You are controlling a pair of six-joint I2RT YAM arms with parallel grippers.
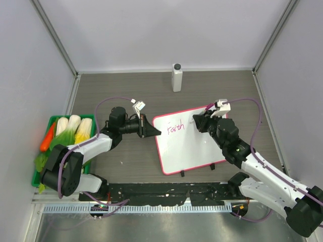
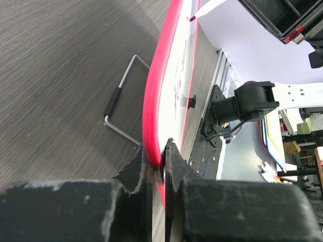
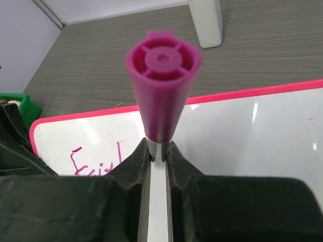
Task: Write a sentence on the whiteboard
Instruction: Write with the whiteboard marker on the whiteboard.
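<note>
Two arms rise from the near edge of the table. The left gripper (image 1: 155, 132) has its fingers pressed together on the left edge of the whiteboard (image 1: 197, 146). In the left wrist view the pink frame sits pinched between them. The right gripper (image 1: 196, 121) hangs over the board's far side, jaws clamped on one magenta marker (image 3: 162, 91) that stands upright between the fingers, its butt end towards the wrist camera.

The single whiteboard stands mid-table between the two grippers, skewed to the table edge, with two small black clip feet (image 1: 182, 174) on its near rim. The sentence (image 1: 175, 128) so far is one pink cursive word, roughly "Faith", near the board's far left corner. A bent wire loop (image 2: 121, 98) with a black sleeve props the board up from behind.

The table (image 1: 126, 96) is grey-brown wood grain, closed in by pale walls with metal corner posts.

At the left edge sits one green tray (image 1: 52, 119) holding one orange carrot (image 1: 47, 137), three pale vegetables (image 1: 73, 125) side by side, and some green leaf (image 1: 41, 161). One white bottle (image 1: 176, 78) with a dark cap stands upright at the far edge, well apart from the board
</note>
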